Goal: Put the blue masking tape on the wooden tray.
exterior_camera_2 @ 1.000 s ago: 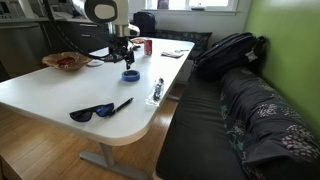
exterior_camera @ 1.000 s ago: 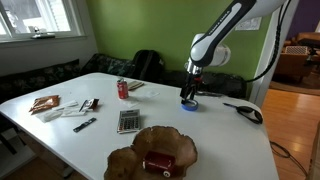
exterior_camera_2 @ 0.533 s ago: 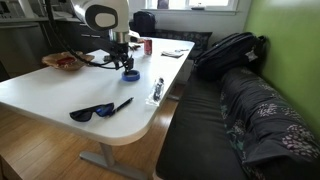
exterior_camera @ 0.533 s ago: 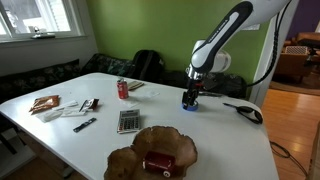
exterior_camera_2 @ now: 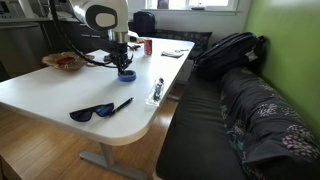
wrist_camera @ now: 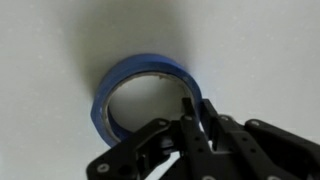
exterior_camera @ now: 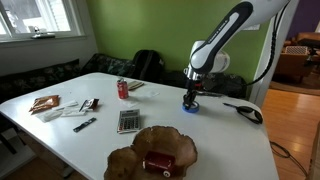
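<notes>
End effector (exterior_camera: pixel 189 97) low over the tape (exterior_camera: pixel 190 104), which lies on the table (exterior_camera: pixel 225 140).
In the wrist view its fingers (wrist_camera: pixel 192 120) sit close together at the ring's 4 o'clock rim; clamped or not, I cannot tell. From the tape: tray (exterior_camera: pixel 165 142) at 7 o'clock holding a red item (exterior_camera: pixel 157 163), calculator (exterior_camera: pixel 128 121) at 8, can (exterior_camera: pixel 123 89) at 9, sunglasses (exterior_camera: pixel 245 110) at 3.

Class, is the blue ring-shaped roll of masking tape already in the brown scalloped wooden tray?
No, the blue ring-shaped roll of masking tape lies on the white table, apart from the brown scalloped wooden tray.
</notes>
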Robot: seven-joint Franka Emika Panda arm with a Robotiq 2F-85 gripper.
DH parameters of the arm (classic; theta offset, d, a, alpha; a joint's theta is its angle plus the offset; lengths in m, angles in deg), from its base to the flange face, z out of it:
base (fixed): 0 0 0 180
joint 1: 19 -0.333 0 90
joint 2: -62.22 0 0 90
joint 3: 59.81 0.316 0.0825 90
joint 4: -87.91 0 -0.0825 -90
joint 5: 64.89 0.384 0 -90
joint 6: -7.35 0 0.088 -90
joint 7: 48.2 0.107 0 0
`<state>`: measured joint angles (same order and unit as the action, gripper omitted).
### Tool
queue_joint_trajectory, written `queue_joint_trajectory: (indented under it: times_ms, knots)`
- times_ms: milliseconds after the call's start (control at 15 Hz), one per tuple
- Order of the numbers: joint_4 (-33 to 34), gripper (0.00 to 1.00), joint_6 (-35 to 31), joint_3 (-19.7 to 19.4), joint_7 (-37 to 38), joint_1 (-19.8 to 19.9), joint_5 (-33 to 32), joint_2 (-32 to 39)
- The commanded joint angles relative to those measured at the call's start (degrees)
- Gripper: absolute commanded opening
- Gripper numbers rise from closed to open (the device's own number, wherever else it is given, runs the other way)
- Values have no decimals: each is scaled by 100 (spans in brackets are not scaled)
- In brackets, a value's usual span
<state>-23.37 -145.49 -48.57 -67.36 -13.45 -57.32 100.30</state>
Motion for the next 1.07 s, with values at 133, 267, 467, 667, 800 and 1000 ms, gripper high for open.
queue_joint_trajectory:
  times_ms: [133, 267, 467, 667, 800, 1000]
  knots:
    - [211, 3, 393, -8, -60, -184, -382, -126]
    - [440, 3, 575, 78, -259, -349, -651, -240]
    - [993, 3, 941, 417, -641, -578, -762, -173]
    - [1538, 3, 1456, 998, -1220, -628, -353, 88]
    - [1801, 3, 1861, 1346, -1484, -640, 35, 227]
    - [2138, 3, 2589, 1650, -1903, -691, 511, 430]
